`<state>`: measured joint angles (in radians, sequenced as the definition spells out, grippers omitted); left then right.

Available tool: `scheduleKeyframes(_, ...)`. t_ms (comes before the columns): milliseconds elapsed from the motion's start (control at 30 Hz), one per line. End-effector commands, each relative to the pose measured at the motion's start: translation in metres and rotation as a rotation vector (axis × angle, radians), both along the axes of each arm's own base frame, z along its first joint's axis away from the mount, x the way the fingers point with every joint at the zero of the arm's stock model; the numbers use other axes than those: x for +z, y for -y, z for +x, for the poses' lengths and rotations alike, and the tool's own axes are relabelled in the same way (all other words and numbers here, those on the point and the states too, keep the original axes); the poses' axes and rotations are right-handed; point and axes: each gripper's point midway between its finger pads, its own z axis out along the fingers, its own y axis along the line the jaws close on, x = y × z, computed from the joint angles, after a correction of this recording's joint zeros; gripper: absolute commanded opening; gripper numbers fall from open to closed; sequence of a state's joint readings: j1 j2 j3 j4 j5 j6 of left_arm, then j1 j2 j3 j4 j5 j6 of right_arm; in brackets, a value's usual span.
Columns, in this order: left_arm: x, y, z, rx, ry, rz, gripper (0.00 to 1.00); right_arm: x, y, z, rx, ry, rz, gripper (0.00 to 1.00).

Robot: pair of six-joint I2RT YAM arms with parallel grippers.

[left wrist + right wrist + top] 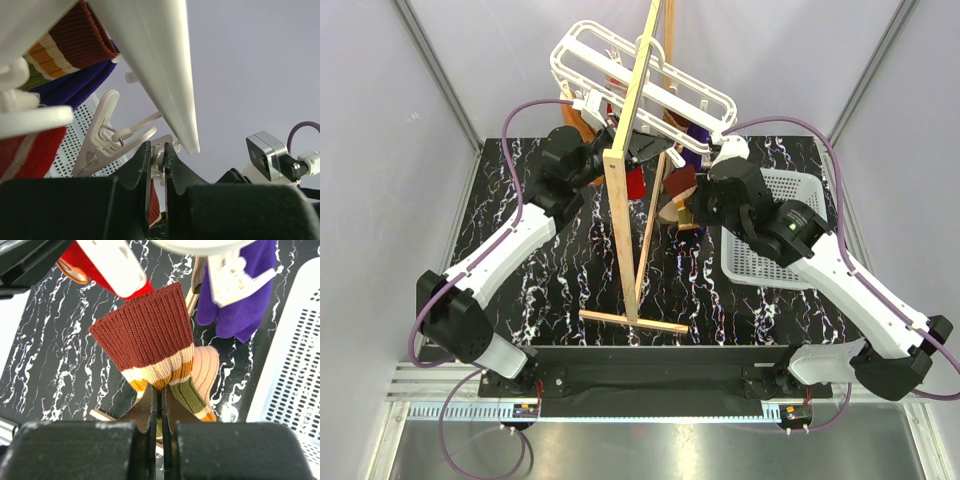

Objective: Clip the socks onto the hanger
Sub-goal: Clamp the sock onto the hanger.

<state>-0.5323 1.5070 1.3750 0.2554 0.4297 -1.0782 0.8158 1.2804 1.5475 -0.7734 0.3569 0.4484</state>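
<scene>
Two grips noted: left gripper point(155, 148) pinched on a white peg point(158, 159) between its fingertips, just under a bar of the hanger point(160, 65), likely to spring it open; right gripper point(161, 399) clamped on the striped sock point(150, 340), cuff standing ahead of its jaws for feeding in.

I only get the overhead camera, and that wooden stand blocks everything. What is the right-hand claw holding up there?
Observer: The right gripper is shut on a striped sock, with the maroon cuff uppermost.
Operator: And the left one, is it empty?
Observer: No. The left gripper pinches a small white peg just beneath a bar of the hanger.
Operator: Is any sock hung up yet?
Observer: Yes, a purple sock hangs clipped in a second peg.
</scene>
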Motion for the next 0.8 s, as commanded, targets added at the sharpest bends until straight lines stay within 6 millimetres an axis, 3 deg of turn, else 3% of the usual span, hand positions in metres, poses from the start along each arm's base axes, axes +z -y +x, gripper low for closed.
scheduleKeyframes(0,0.000,0.003,-0.006,-0.039,-0.010,0.016,0.00,0.026,0.003,0.012,-0.018,0.069,0.036,0.00)
scheduleKeyframes(267,-0.001,0.003,-0.005,-0.042,-0.012,0.016,0.00,0.034,0.002,0.023,-0.009,0.080,0.057,0.00)
scheduleKeyframes(567,0.000,0.003,-0.005,-0.041,-0.013,0.013,0.00,0.042,-0.001,0.022,0.010,0.086,0.072,0.00)
scheduleKeyframes(767,0.007,0.002,-0.004,-0.031,0.002,0.013,0.00,0.025,0.003,0.015,0.016,0.047,0.053,0.00)
